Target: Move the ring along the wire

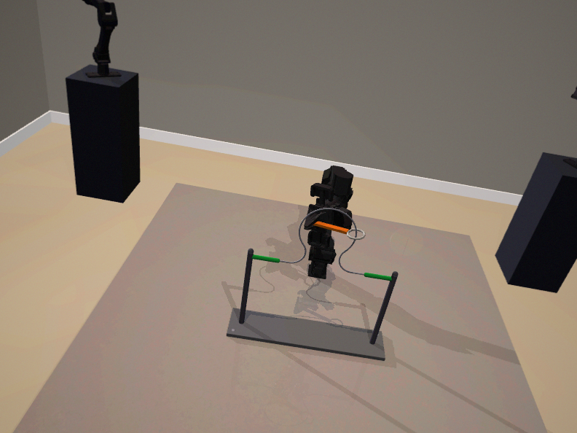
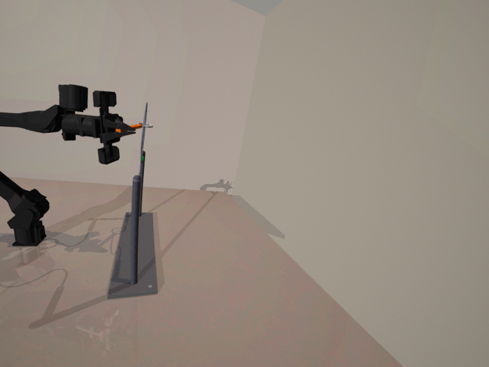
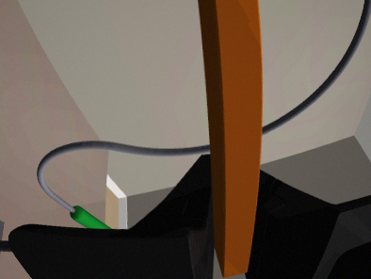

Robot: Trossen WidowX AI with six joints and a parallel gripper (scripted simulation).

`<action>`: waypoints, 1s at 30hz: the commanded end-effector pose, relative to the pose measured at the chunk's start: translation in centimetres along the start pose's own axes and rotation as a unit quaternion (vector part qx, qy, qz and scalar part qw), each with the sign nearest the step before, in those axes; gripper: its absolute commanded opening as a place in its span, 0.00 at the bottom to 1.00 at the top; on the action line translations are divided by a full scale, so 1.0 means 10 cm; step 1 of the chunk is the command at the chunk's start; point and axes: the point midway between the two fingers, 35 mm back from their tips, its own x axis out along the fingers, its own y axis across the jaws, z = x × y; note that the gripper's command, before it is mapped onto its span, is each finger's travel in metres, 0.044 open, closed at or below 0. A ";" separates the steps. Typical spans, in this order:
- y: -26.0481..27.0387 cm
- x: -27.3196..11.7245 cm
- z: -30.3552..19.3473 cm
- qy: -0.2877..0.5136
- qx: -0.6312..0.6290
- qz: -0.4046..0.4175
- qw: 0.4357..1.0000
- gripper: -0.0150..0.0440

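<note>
My gripper is shut on the orange handle, on the arm's side of the wire. In the top view the handle points right, slightly down, to the ring. The ring lies nearly flat around the grey wire, on the right side of its tall loop. Whether ring and wire touch cannot be told. The left green part and right green part sit beside their posts. The wrist view hides the ring.
The left post and right post stand on the grey base. My arm reaches in from behind the wire. A dark pedestal with another arm and a second pedestal stand farther off.
</note>
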 end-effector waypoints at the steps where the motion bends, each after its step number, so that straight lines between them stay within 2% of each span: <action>1: -0.03 0.00 0.00 -0.005 -0.025 -0.015 1.000 0.00; 30: -0.19 0.00 0.04 -0.026 -0.195 -0.105 0.975 0.00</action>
